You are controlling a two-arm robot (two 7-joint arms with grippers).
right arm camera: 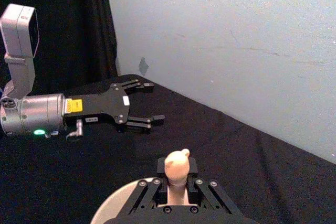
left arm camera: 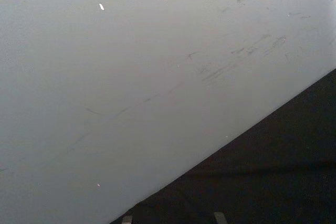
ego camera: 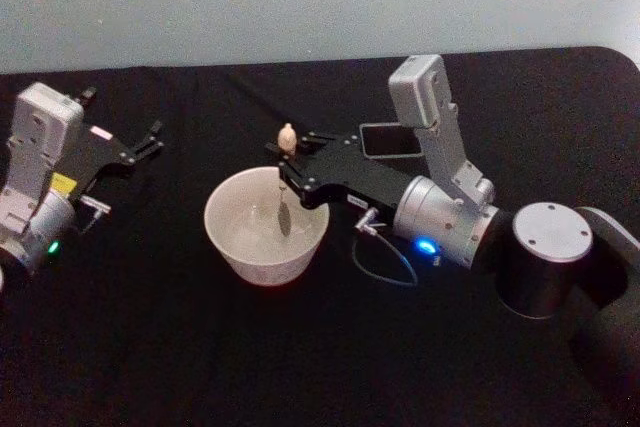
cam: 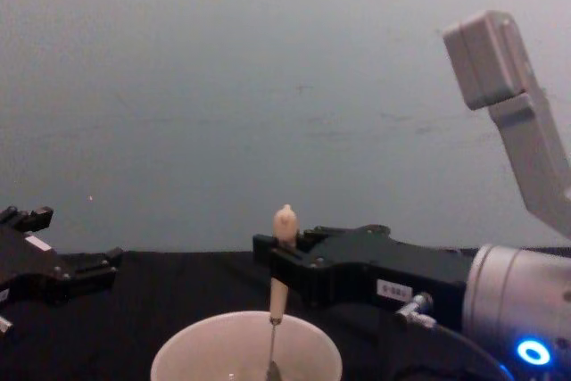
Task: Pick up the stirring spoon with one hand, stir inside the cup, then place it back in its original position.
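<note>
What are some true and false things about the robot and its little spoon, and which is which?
1. The right gripper holds the stirring spoon by its beige handle. True.
2. The spoon stands nearly upright with its metal end down inside the cup. True.
3. The left gripper is gripping the cup. False: it is open, holds nothing and sits off to the robot's left, apart from the cup.
4. The spoon is resting in the dark holder. False: the holder stands behind the right arm, and the spoon is in the cup.
</note>
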